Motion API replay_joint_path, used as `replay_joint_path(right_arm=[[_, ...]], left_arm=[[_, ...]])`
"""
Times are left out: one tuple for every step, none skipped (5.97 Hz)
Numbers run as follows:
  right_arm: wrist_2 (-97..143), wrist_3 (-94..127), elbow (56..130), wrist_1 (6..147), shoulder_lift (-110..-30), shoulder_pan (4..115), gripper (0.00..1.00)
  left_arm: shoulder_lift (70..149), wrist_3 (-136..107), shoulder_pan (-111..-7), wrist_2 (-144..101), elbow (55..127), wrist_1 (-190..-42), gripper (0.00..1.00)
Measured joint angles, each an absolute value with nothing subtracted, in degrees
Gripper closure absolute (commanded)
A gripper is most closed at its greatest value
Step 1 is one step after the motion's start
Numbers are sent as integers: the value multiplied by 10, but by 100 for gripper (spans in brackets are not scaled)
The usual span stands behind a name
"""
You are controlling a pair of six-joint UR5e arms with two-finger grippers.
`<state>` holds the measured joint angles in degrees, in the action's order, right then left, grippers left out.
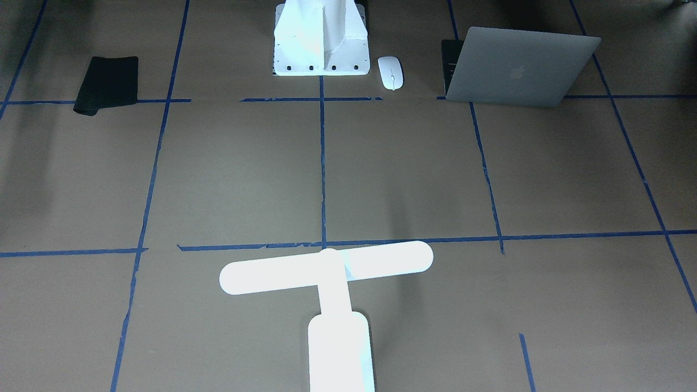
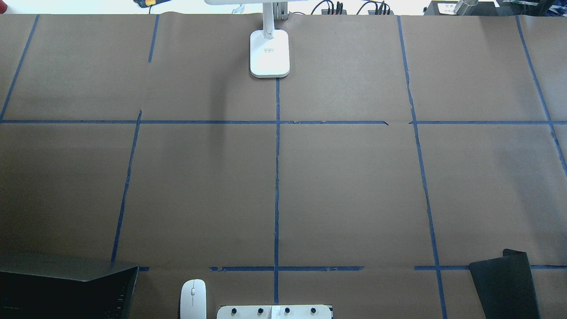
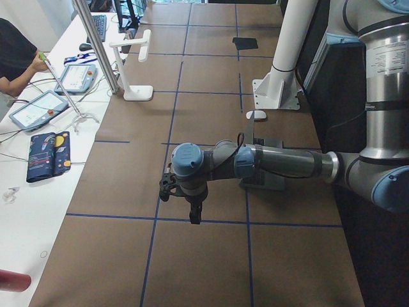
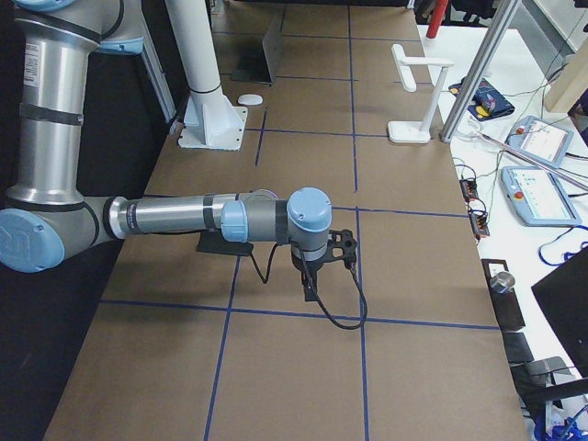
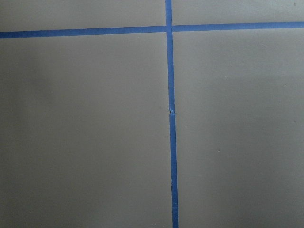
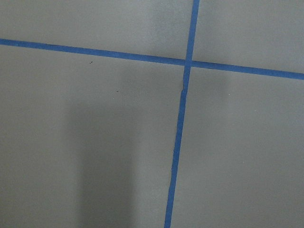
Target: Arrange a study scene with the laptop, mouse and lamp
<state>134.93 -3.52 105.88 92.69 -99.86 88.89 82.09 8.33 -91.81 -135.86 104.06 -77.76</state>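
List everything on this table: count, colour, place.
laptop: one, silver-grey, open, robot's edge, on its left.
mouse: one, white, between laptop and pedestal.
lamp: one, white, far edge, centre.
mat: one, black, robot's edge, on its right.
pedestal: one, white, bolted at robot's edge, centre.
tape lines: several, blue, gridding the brown table.
left gripper: one, dark, pointing down over a tape crossing; open or shut unclear.
right gripper: one, dark, likewise.
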Motion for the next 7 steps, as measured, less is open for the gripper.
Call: replay_joint_path(right_arm=[[1352, -35, 1058, 927, -998, 889, 0], [1358, -34, 1058, 927, -998, 889, 0], [1361, -34, 1059, 927, -998, 889, 0], [1362, -34, 1059, 927, -998, 889, 0], [1362, -34, 1060, 927, -998, 889, 0], [1362, -34, 1064, 927, -1000, 889, 0], [1362, -34, 1068, 927, -1002, 889, 0]], left_arm=[[819, 89, -918, -1358, 1042, -780, 0], [816, 97, -918, -1358, 1041, -785, 0], [815, 101, -918, -1358, 1041, -788, 0], [814, 101, -918, -1358, 1046, -786, 0], [813, 101, -918, -1359, 1050, -784, 0], [813, 98, -917, -1359, 1052, -785, 0], [814, 96, -916, -1360, 1054, -787, 0]])
